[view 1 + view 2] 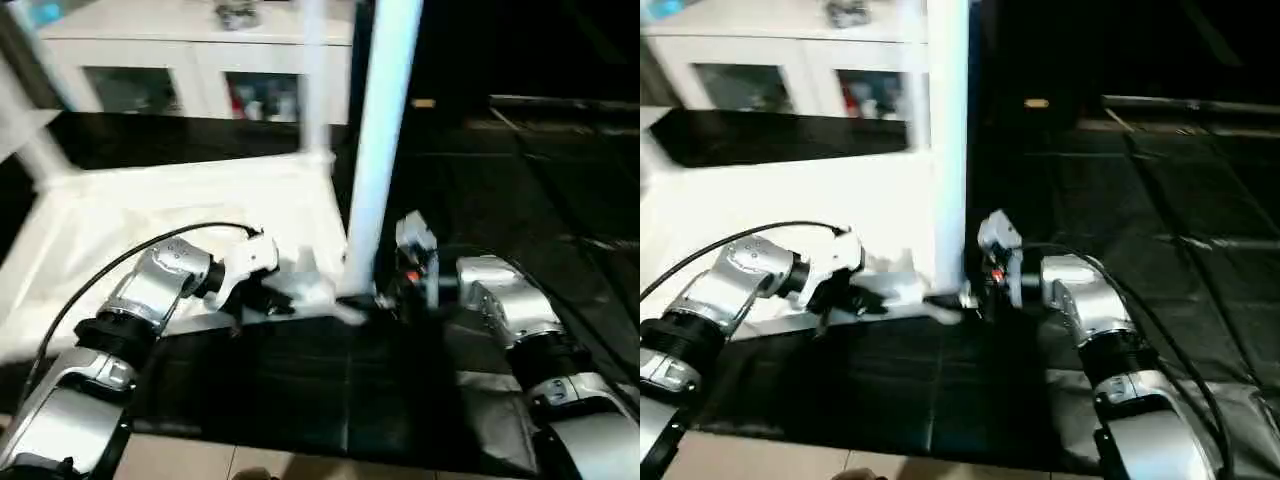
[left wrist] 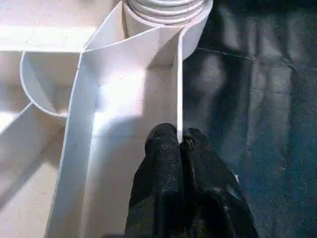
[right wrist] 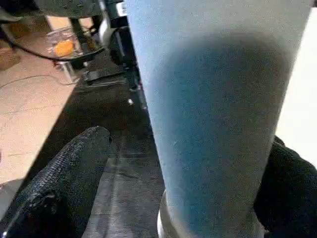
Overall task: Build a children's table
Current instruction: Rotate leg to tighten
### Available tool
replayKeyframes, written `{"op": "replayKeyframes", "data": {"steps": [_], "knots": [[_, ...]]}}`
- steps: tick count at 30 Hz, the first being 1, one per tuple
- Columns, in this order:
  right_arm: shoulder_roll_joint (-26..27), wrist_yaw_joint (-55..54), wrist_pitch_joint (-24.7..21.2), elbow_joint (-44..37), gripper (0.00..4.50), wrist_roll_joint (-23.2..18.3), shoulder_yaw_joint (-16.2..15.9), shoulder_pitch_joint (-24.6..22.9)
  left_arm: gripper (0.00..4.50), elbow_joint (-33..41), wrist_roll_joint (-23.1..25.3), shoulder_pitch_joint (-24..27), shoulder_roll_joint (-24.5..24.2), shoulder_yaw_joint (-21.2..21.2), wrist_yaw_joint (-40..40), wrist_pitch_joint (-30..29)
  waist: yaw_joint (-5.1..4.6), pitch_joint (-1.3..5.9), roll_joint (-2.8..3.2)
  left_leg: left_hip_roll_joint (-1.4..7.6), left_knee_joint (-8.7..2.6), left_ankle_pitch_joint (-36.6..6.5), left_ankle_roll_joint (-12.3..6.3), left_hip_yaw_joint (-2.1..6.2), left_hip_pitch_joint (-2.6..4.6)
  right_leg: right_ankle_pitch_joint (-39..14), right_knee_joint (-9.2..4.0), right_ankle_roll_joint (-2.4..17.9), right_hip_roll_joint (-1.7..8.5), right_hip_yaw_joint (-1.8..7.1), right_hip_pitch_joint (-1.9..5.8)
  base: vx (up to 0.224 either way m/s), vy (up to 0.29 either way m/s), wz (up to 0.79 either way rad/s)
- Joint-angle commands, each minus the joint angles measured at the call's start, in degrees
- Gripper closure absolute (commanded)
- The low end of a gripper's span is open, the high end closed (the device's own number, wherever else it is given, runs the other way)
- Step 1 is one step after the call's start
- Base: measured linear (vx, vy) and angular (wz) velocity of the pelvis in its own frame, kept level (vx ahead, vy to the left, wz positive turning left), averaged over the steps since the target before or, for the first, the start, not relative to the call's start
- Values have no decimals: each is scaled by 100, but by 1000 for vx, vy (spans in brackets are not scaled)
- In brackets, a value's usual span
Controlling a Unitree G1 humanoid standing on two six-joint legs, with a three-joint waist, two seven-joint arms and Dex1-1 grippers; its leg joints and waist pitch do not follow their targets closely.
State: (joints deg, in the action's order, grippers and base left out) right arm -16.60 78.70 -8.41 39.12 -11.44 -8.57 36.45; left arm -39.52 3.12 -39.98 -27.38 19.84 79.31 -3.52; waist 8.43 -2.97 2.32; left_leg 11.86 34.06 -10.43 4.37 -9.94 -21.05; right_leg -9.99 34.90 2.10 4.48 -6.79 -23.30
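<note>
White plastic tabletop (image 1: pixel 150 215) is lying underside-up on the black floor mat (image 1: pixel 330 390). The left gripper (image 2: pixel 179 141) is clamping shut on its near rim rib. The right gripper (image 3: pixel 188 163) is standing wide open around the upright leg (image 1: pixel 380 150), seated in the near right corner socket (image 2: pixel 166 12). A white cabinet (image 1: pixel 190 60) is standing beyond.

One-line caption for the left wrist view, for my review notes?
Left gripper, fingers shut on a thin rib of the upturned table top, near a seated leg.
</note>
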Motion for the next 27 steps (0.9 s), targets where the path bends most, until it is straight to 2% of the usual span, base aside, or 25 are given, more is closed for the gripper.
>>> {"op": "replayKeyframes", "data": {"steps": [1, 2, 10, 12, 16, 17, 20, 22, 23, 25, 27], "knots": [[-41, 264, 38, 132, 30, 21, -85, 161, 450, 146, 134, 71, -104, 228, 276, 132, -9, 413, -57, 207, -377, -1005, -327, 44, 55, -1645, -432, 948, 481, 358, 320, 0, 0, 0], [-41, 280, 47, 149, 52, 23, -92, 169, 450, 155, 135, 74, -113, 236, 291, 139, -14, 414, -61, 207, -376, -998, -323, 46, 53, -1632, -430, 956, 483, 358, 325, 0, 0, 0], [-108, 784, -191, 282, 103, -47, -248, 263, 450, 164, 135, 98, -196, 243, 374, 179, -7, 434, -79, 203, -355, -805, -386, 36, 49, -1337, -388, 1040, 468, 358, 324, 0, 0, 0], [-101, 805, -172, 345, 132, -25, -237, 287, 450, 151, 139, 102, -203, 238, 374, 199, -1, 430, -74, 200, -353, -824, -381, 35, 47, -1372, -392, 1031, 472, 358, 324, 0, 0, 0], [-68, 782, -110, 446, 141, 6, -219, 312, 450, 162, 126, 124, -198, 231, 338, 185, 5, 429, -79, 198, -356, -838, -348, 36, 49, -1514, -405, 982, 473, 357, 326, 0, 0, 0], [-57, 781, -98, 461, 170, 7, -215, 316, 450, 170, 123, 130, -195, 226, 331, 175, 2, 430, -83, 201, -357, -823, -354, 37, 47, -1486, -402, 981, 469, 355, 323, 0, 0, 0], [15, 798, -197, 469, 177, -120, -95, 327, 450, 174, 123, 138, -186, 217, 321, 160, 4, 434, -88, 199, -354, -797, -368, 36, 48, -1456, -397, 994, 472, 356, 326, 0, 0, 0], [15, 810, -212, 456, 189, -120, -98, 322, 450, 170, 122, 139, -181, 208, 310, 148, 6, 437, -86, 203, -352, -772, -372, 38, 46, -1414, -388, 1003, 471, 355, 325, 0, 0, 0], [8, 832, -212, 429, 210, -106, -123, 302, 450, 160, 116, 138, -170, 189, 285, 126, 4, 434, -78, 201, -354, -793, -370, 37, 47, -1432, -393, 1000, 466, 352, 322, 0, 0, 0], [8, 835, -213, 421, 214, -105, -127, 296, 450, 156, 115, 137, -168, 184, 278, 121, 7, 436, -81, 198, -350, -798, -366, 35, 50, -1440, -395, 999, 470, 354, 324, 0, 0, 0], [56, 671, -80, 345, 222, -105, -86, 202, 450, 106, 105, 109, -113, 112, 118, 3, 8, 434, -80, 197, -350, -818, -356, 32, 53, -1471, -399, 988, 467, 355, 322, 0, 0, 0]]}}
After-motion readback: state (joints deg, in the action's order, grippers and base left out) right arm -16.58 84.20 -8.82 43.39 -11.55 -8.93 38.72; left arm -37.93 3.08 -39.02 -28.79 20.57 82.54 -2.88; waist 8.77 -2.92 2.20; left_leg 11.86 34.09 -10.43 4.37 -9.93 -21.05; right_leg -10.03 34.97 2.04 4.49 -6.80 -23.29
